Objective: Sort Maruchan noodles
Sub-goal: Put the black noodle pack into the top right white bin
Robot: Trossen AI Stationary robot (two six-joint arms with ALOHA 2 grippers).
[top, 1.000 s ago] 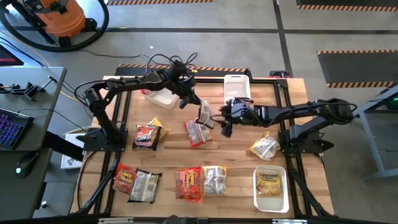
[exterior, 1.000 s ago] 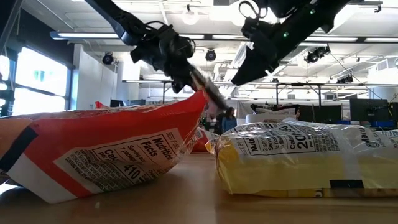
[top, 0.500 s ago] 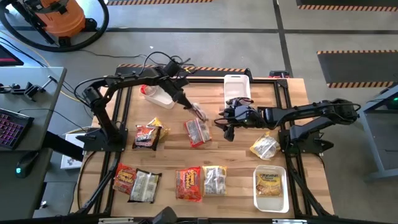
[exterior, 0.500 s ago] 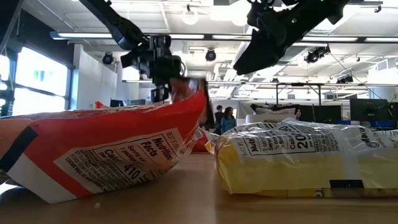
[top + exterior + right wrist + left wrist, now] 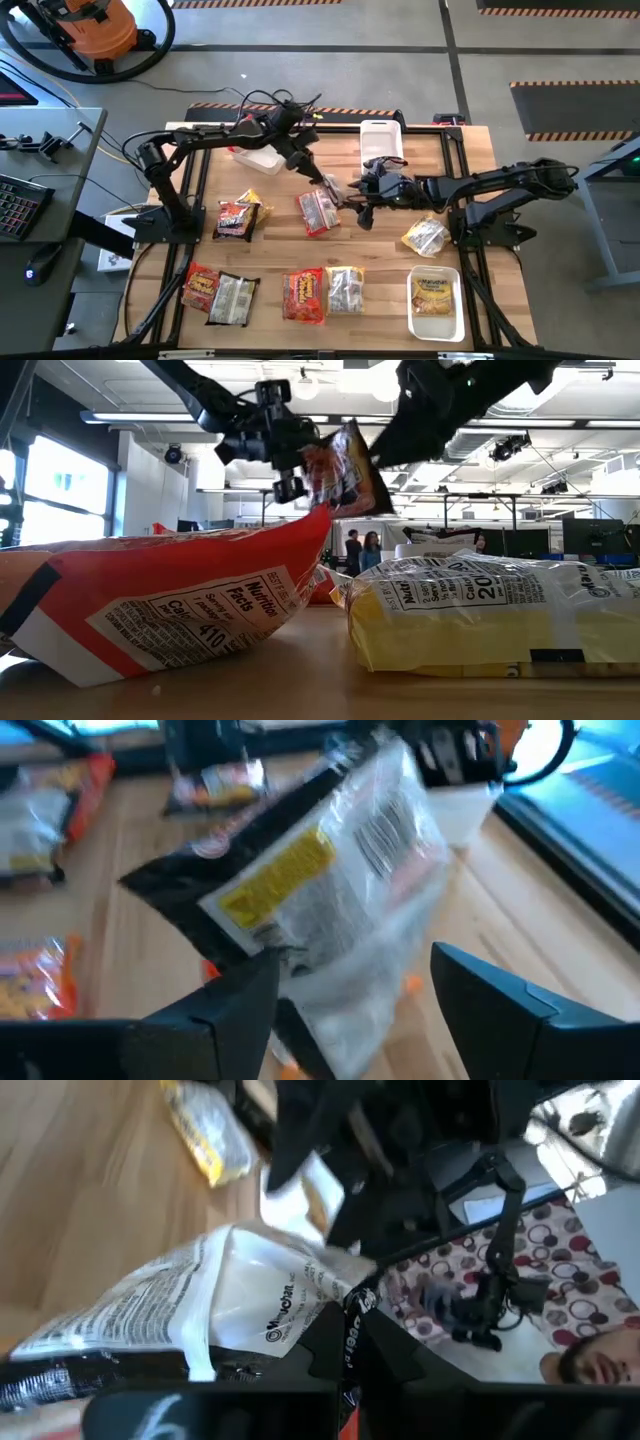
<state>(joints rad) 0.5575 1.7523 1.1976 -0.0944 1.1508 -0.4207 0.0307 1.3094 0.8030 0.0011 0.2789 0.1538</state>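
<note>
Two arms now meet at the centre of the high view: the left gripper [image 5: 318, 175], clenched on a dark packet [image 5: 340, 465], is holding it beside the right gripper [image 5: 355, 195]. That gripper's jaws stand wide around it, not yet closed, so I judge a handover is starting.

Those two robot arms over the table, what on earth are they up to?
They are sorting ramen packets. The left claw is shut on a dark brown-silver packet, holding it in the air over the middle of the table. The right claw hangs open right beside it. More packets lie on the wood, and one yellow packet lies in a white bin.
</note>
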